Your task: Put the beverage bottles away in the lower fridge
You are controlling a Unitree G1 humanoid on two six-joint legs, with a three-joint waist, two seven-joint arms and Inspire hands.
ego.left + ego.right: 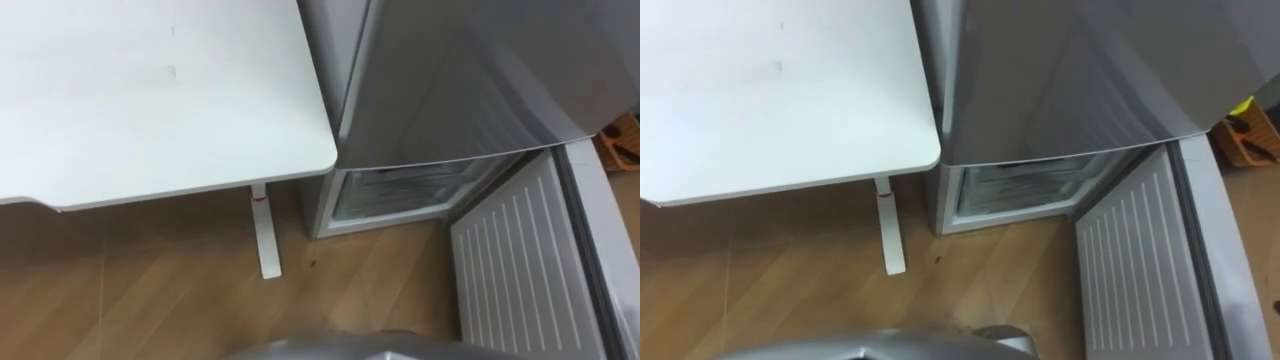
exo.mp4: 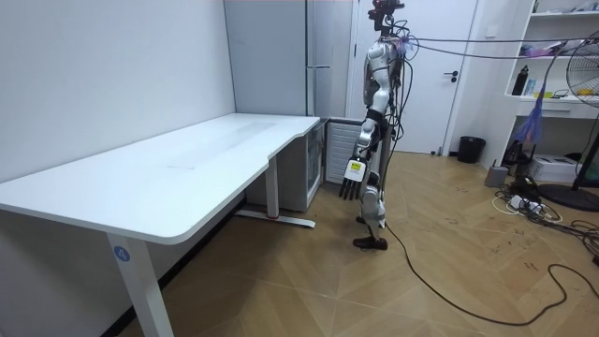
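Both eye views looked steeply down from the head, near the desk corner and fridge with open lower door, room view stood well off at the desk's far end, sharing desk and fridge

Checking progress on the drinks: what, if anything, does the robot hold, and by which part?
Nothing in the left hand, which hangs open at its side by the open lower fridge; the right hand's hold cannot be told.

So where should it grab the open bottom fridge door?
Probably the door's free edge, the end nearest the robot, reached from the left, ribbed inner side. The door stands swung wide out from the fridge's right side, so that edge is bare and closest.
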